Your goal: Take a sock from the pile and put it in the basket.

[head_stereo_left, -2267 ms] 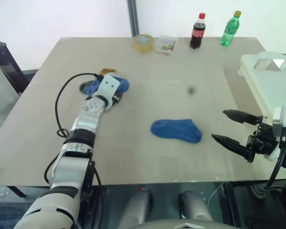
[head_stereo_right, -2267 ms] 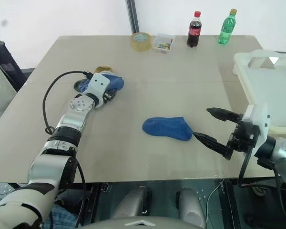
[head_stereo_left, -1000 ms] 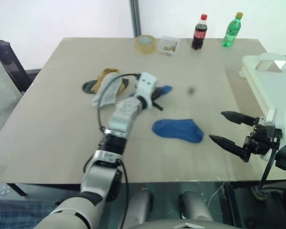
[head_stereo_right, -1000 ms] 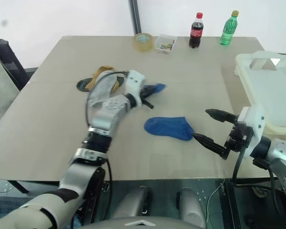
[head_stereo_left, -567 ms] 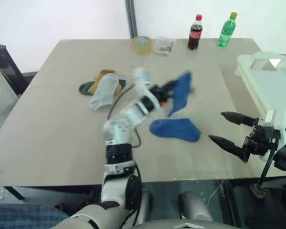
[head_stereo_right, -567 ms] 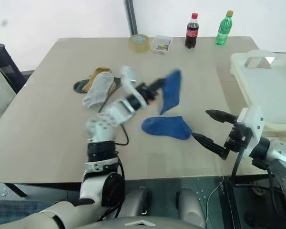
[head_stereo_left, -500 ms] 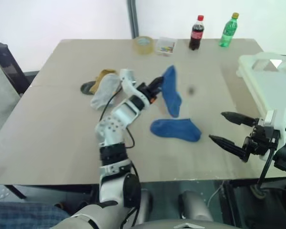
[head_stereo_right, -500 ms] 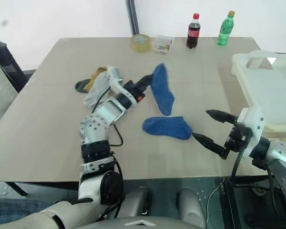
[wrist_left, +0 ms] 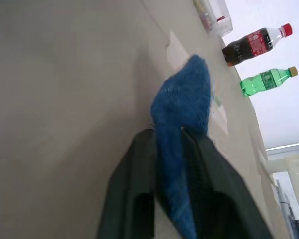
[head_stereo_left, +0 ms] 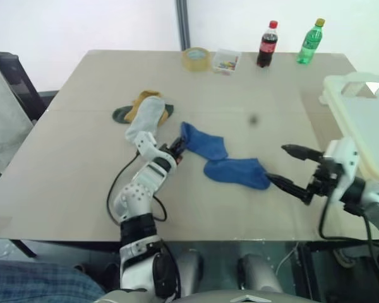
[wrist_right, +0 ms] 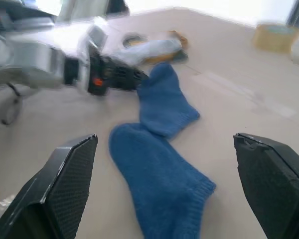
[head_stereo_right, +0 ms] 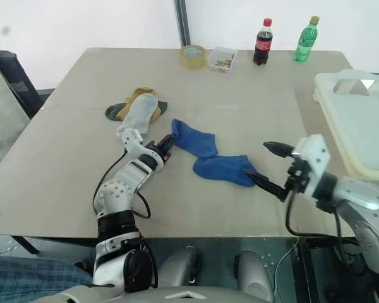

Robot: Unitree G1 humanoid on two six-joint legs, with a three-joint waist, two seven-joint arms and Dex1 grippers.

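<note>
Socks lie mid-table: one blue sock (head_stereo_left: 237, 173) flat near our right gripper (head_stereo_left: 283, 166), a second blue sock (head_stereo_left: 203, 142) with its end between our left gripper (head_stereo_right: 168, 144) fingers, which look only loosely closed around it. The pile (head_stereo_left: 143, 115) sits just behind. Our right gripper's fingers stand wide apart, empty. With the basket (head_stereo_left: 360, 120) well apart at the right edge, we risk the second sock slipping free, or our arms fouling each other.

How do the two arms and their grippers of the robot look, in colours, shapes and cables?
Both arms are built of silver-grey and white rounded segments with black joints. A loose black cable loops beside the left arm and another hangs under the right arm. Each gripper, left gripper and right gripper, has two tapered black fingers; an orange mark shows near the left one.
</note>
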